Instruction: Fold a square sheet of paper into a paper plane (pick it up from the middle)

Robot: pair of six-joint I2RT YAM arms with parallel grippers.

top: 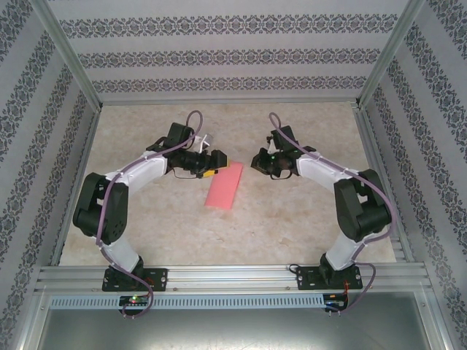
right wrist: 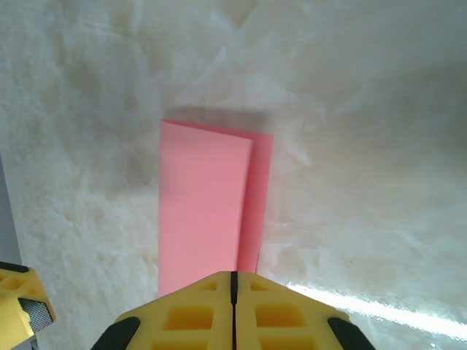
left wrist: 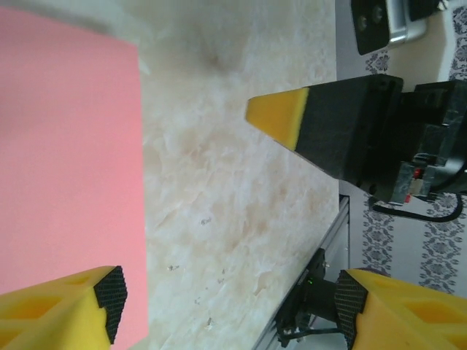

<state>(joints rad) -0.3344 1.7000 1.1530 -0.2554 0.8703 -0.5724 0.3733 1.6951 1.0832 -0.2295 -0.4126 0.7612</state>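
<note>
Thin pink-red paper sheet (top: pixel 225 186), folded lengthwise, lying flat; left gripper (left wrist: pixel 230 299) gaping wide, straddling its edge; right gripper (right wrist: pixel 233 288) sitting closed at its end.

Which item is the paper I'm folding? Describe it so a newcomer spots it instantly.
On the beige marbled table, look mid-table between the left gripper and the right gripper. There lies a thin pink-red paper sheet, folded into a long narrow strip, slightly slanted. It is the one flat pink thing among black-and-yellow hardware.
</note>
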